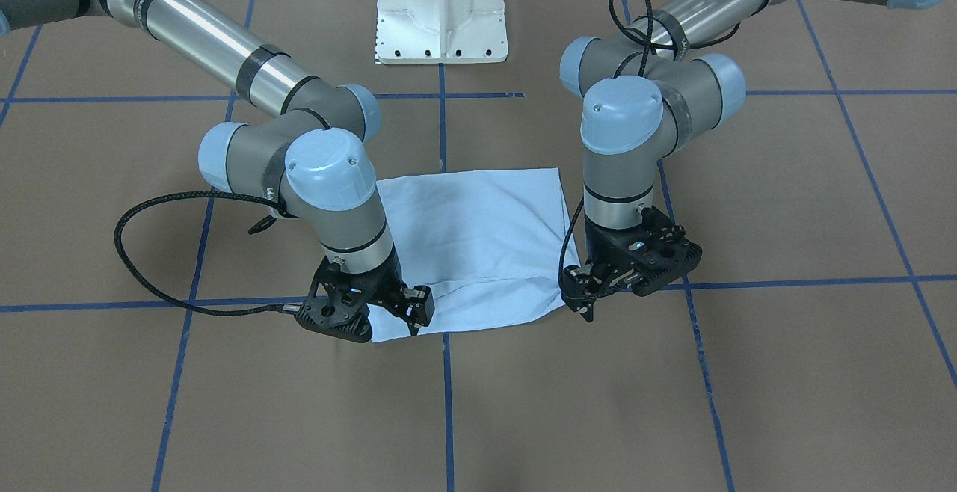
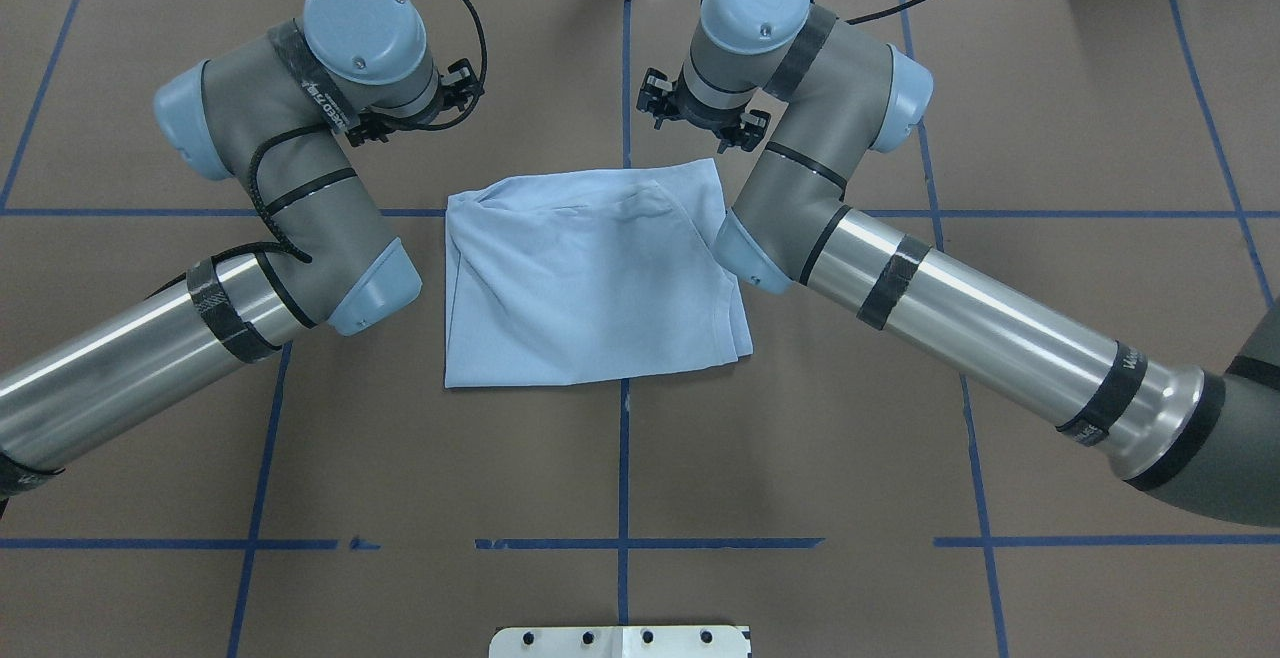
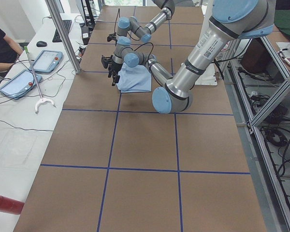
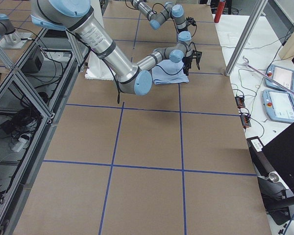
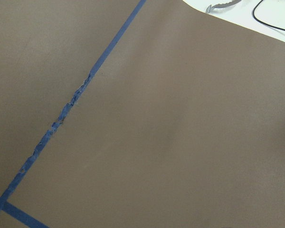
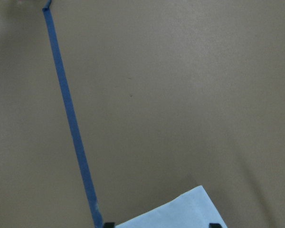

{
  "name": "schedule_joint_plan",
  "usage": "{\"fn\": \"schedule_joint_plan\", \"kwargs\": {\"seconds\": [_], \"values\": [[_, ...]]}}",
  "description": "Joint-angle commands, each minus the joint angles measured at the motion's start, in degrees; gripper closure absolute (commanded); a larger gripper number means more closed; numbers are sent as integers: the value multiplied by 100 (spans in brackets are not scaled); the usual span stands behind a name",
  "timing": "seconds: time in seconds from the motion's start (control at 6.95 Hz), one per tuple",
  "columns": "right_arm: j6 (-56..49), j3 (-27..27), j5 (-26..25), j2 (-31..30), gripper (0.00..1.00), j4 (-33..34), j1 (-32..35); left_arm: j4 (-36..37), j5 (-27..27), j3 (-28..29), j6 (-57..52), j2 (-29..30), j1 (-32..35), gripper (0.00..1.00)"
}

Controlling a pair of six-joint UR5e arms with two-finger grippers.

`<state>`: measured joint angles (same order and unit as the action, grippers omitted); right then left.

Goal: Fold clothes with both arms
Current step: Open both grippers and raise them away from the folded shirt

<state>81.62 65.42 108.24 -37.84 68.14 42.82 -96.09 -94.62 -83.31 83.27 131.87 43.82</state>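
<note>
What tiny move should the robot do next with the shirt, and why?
Probably slide the left pincer inward onto its corner of the T-shirt. The right pincer is open with a shirt corner between its tips, but the left wrist view shows table, no shirt, so it likely can't pinch cloth yet.

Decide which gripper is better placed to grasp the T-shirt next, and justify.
Right, probably. The right gripper hangs over the T-shirt corner, seen between its fingertips in its wrist view. The left gripper, beside the edge, sees only table.

Overhead, front views face opposite ways, share T-shirt (image 2: 590, 278).
</note>
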Motion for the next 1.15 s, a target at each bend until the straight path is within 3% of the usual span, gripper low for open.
{"fn": "schedule_joint_plan", "kwargs": {"seconds": [0.0, 0.29, 0.43, 0.72, 1.01], "values": [[-145, 328, 301, -73, 0, 14, 77, 20, -178, -262, -571, -126, 73, 0], [-1675, 1624, 583, -791, 0, 1185, 523, 55, -1019, -1454, -1753, -1028, 772, 0], [-2641, 2223, 863, -1326, 0, 1584, 978, 55, -1337, -1712, -2614, -1424, 1212, 0], [-4793, 2563, 1967, -2486, 0, 1641, 2224, 64, -2065, -1654, -5052, -1952, 2571, 0], [-7209, 2398, 2813, -3515, 0, 1893, 3525, 55, -2769, -868, -7857, -2254, 4188, 0]]}}
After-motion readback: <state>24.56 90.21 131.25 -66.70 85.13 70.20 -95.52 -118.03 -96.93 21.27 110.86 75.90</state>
